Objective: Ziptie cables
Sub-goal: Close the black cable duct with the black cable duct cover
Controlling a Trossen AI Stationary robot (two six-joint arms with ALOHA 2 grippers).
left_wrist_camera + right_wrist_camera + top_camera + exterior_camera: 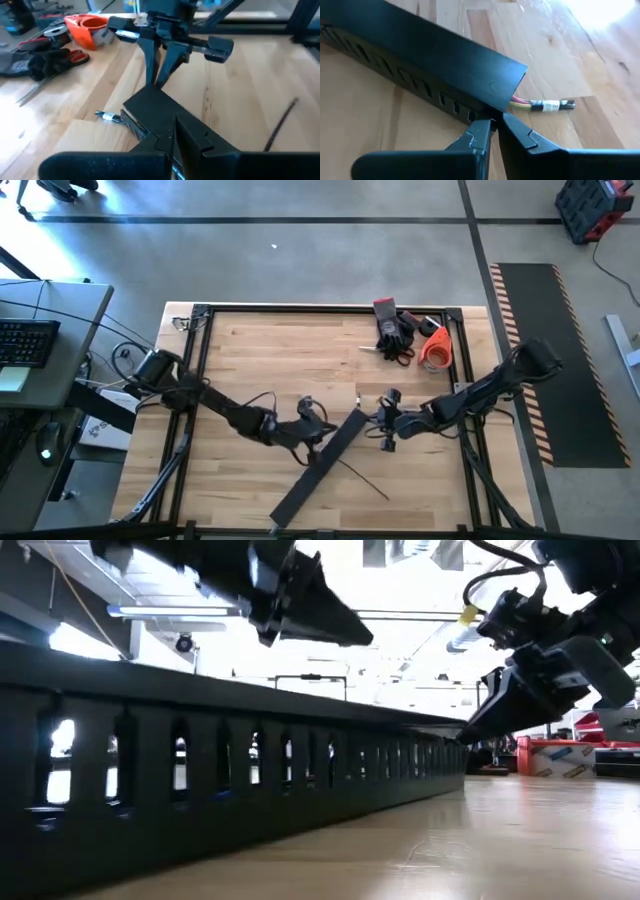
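Bench: we see a pale wooden top inside a black frame, filling the middle of the high view.

Slotted bar: we see a long black rigid channel with slotted sides and a flat cover, lying on a slant from the bottom centre of the high view up toward the middle; in the low view it runs across the left and centre of the frame.

Cables: we see a short end of thin wires, red and yellow among them, with a white band near the tip, sticking out of the bar's open end onto the wood; it shows centre right in the right wrist view and left of centre in the left wrist view. We cannot see the rest of the bundle.

Left gripper: we see it low in the centre of the high view, over the bar's upper part; its jaws are closed. It does not press the cover.

Right gripper: we see it right of centre in the high view, at the bar's upper end; its jaws are closed together with the tips touching the bar's end corner, just beside the wires, with no wire between them.

Clutter: we see black gloves and an orange tape roll in the upper right of the bench, well apart from the bar.

Loose tie: we see a thin dark strip lying on the wood just right of the bar's lower half.
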